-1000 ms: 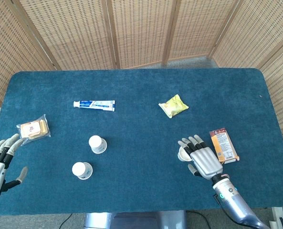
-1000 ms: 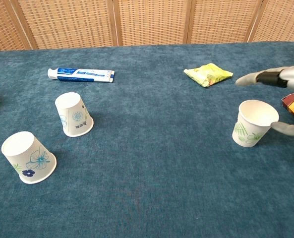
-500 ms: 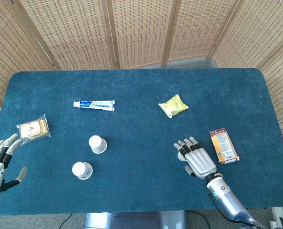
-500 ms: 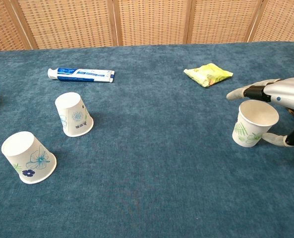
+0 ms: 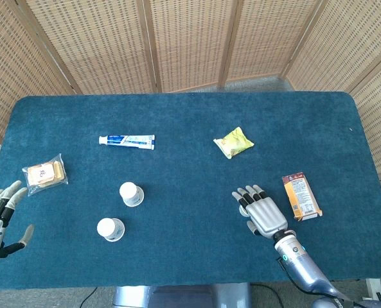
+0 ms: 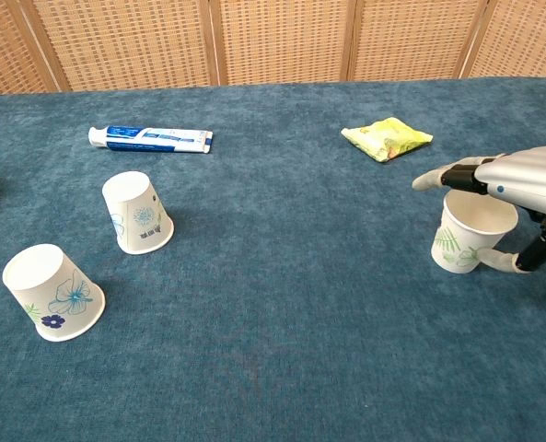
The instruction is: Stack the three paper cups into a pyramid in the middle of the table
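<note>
Right hand [image 6: 507, 189] further over upright cup [image 6: 470, 230]

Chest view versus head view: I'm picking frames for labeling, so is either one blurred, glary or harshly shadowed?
Chest view: sharp, even light, soft shadows beside the cups. Head view: also sharp, no glare, but the right robot hand hides the upright cup.

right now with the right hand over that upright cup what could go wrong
The right hand hovers over the upright cup, thumb beside its wall; closing hard could crush the thin paper or tip it. That cup stands mouth up while the two left cups stand mouth down, so it probably needs flipping, and it might slip then. The orange packet lies close by and the hand could nudge it.
</note>
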`<action>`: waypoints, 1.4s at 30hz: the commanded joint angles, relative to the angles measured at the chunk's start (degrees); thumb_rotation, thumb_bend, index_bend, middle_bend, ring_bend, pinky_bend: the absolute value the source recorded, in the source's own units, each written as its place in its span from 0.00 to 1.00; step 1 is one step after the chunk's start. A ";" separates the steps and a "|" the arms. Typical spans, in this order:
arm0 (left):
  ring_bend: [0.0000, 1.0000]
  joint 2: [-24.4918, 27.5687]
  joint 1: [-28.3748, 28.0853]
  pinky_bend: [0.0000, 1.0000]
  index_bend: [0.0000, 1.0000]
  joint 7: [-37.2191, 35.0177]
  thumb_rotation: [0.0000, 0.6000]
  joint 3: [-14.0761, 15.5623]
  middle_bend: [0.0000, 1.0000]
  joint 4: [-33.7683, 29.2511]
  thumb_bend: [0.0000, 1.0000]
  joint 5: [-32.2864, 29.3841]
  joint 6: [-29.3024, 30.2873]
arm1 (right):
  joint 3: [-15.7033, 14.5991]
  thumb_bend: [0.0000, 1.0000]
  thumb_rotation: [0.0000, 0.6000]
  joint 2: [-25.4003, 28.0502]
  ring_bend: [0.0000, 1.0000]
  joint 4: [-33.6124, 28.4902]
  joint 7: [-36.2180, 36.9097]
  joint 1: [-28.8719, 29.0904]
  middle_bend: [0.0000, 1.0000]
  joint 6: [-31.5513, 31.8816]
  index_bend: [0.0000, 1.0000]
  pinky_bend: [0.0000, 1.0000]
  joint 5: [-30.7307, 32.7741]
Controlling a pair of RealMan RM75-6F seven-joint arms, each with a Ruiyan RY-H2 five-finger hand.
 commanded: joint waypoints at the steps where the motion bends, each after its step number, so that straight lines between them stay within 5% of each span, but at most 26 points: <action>1: 0.00 -0.07 0.09 0.00 0.05 -0.20 1.00 0.01 0.03 0.18 0.47 -0.18 0.03 | 0.02 0.45 1.00 -0.66 0.00 0.92 0.24 0.39 0.01 0.13 0.05 0.28 0.17; 8: 0.00 -0.18 0.07 0.00 0.05 -0.45 1.00 0.08 0.02 0.40 0.47 -0.10 -0.03 | 0.23 0.47 1.00 -2.40 0.10 3.99 2.26 1.59 0.17 -0.90 0.24 0.57 0.30; 12: 0.00 -0.20 0.14 0.00 0.05 -0.37 1.00 0.09 0.02 0.40 0.47 -0.02 0.13 | 0.27 0.48 1.00 -2.86 0.18 5.21 3.63 1.79 0.23 -0.73 0.31 0.65 -0.20; 25: 0.00 -0.09 -0.08 0.00 0.05 -0.34 1.00 -0.12 0.02 0.24 0.47 -0.12 -0.02 | 1.06 0.47 1.00 -1.60 0.19 4.14 10.66 2.27 0.24 -2.06 0.32 0.67 -0.04; 42: 0.00 0.46 0.28 0.00 0.05 -0.70 1.00 -0.23 0.02 0.11 0.47 -0.43 0.55 | 8.88 0.48 1.00 -0.14 0.20 5.26 40.27 5.31 0.23 -13.78 0.29 0.67 4.25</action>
